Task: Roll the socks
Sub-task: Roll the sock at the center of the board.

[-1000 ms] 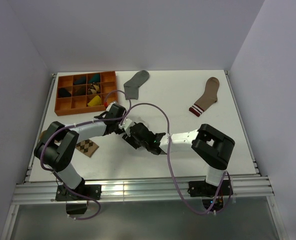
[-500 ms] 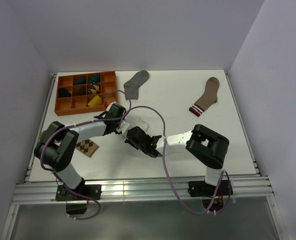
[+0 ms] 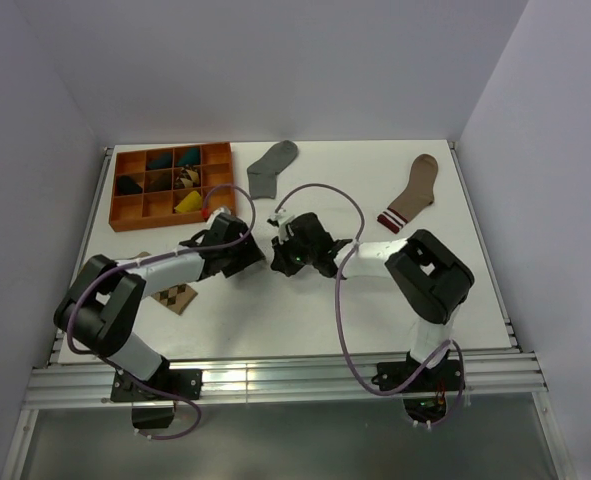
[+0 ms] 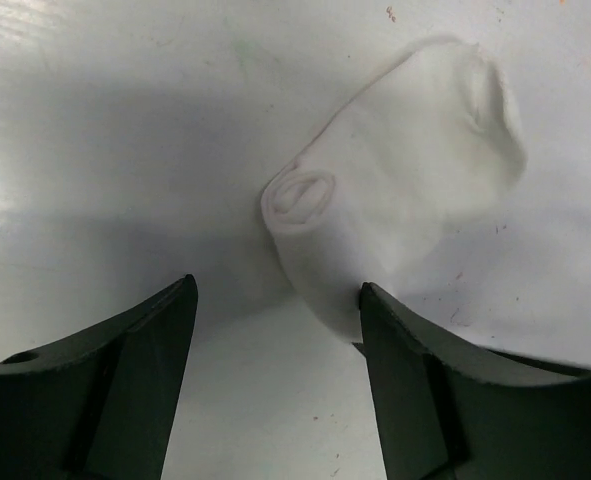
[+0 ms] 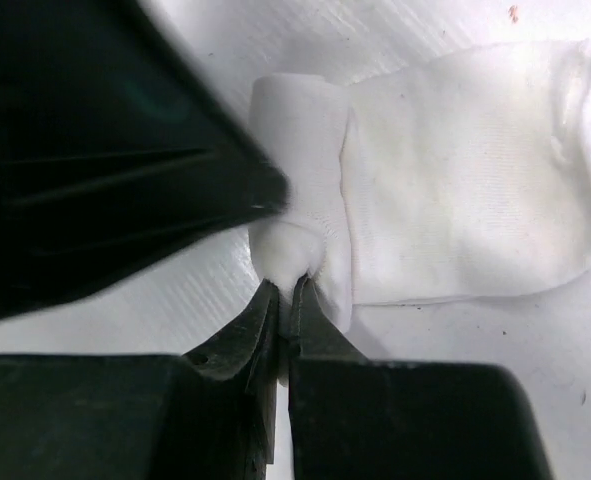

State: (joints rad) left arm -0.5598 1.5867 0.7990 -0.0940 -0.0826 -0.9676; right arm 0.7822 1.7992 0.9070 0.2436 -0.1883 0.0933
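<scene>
White sock (image 5: 455,170) | right pincer (image 5: 287,290) newly clamped on it | left pincer (image 4: 275,290) newly apart

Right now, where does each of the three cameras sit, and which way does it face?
Top view: fixed above and behind, facing down at the table; left arm and right arm show whole.
Left wrist view: on the left arm, facing down past its open left gripper at the white sock.
Right wrist view: on the right arm, facing down; right gripper pinches that sock's rolled end.
Shared: both wrist views show the white sock.
</scene>
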